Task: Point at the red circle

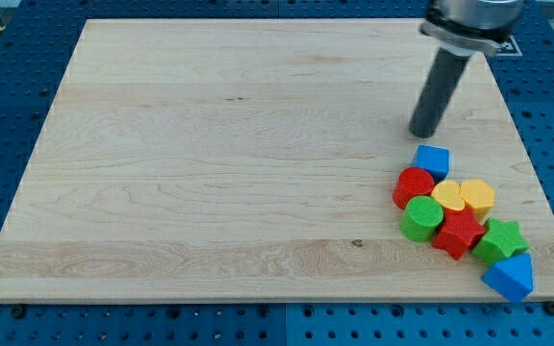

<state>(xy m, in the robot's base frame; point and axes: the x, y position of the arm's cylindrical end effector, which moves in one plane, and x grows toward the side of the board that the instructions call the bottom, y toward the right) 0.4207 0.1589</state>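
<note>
The bare rod, holding nothing, has my tip [422,134] just above the blue block [433,160], so nearing the red circle [413,185] likely means edging toward the view's bottom-left.

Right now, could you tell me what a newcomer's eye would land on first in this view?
First, the tight cluster of coloured blocks at the board's lower right: the red circle on its left edge, a blue block at its top, a blue triangle at its bottom. Next, the dark rod coming down from the view's top right, my tip just above the blue block, apart from it.
</note>
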